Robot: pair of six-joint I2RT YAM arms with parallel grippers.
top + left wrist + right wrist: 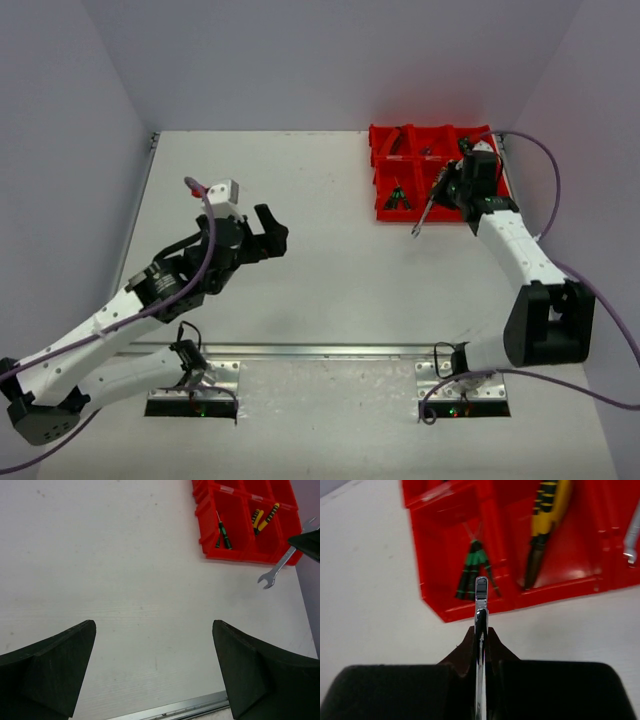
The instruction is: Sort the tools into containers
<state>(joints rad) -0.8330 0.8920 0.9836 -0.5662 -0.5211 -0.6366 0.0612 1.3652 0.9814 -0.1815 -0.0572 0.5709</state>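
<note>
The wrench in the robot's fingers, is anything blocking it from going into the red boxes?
No, nothing visible blocks it. The right gripper's fingers pinch the silver wrench just in front of the red bins, with only open air and bare table between. The bins are open on top.

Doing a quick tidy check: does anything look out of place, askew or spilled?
Nothing spilled or damaged. One silver wrench is not in the red bins: it hangs tilted over their near edge, clamped between the fingers of the right gripper. The screwdrivers and pliers lie inside compartments.

Screwdrivers [223, 532] and pliers [264, 519] inside the bins [205, 519]
</note>
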